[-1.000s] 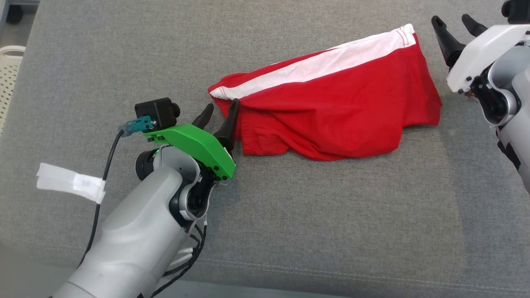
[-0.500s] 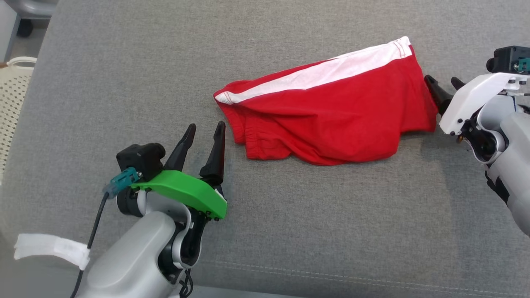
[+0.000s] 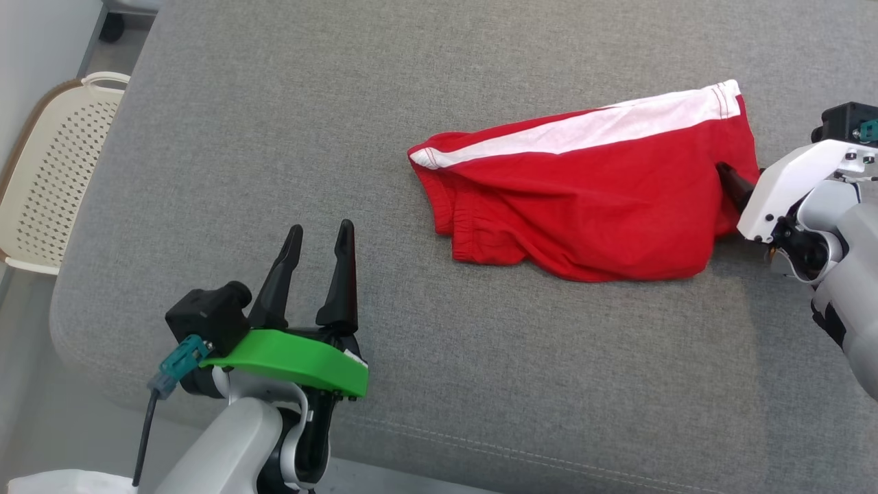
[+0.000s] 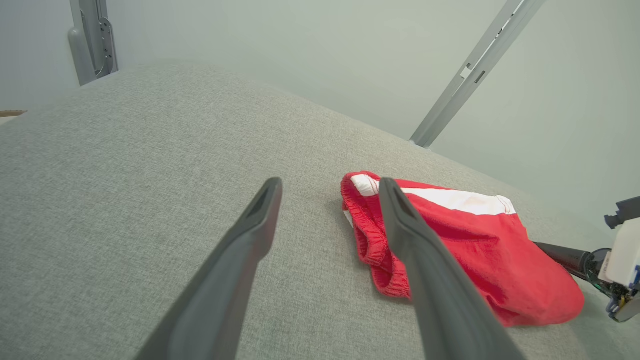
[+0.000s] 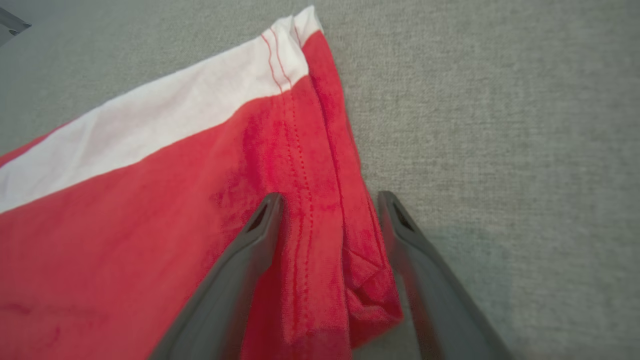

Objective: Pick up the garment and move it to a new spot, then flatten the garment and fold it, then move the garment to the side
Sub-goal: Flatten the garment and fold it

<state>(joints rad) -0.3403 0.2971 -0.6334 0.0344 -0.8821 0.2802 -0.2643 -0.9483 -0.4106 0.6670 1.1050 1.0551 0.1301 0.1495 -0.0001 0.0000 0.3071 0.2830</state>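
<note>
The red garment [image 3: 590,199], marked with a white stripe, was seen lying crumpled on the grey upholstered cushion [image 3: 274,123], toward its right side. The right claw [image 3: 732,184] was set against the garment's right edge. In the right wrist view its fingers were spread apart, with the stitched red hem lying between them and not pinched. The left claw [image 3: 320,228] was held open over the near part of the cushion, well apart from the garment, and nothing was caught between its fingers. It was not touching the fabric of the cushion. A cream perforated basket [image 3: 55,178] was seen off the cushion, beside its left end. What was kept inside it could not be made out.
</note>
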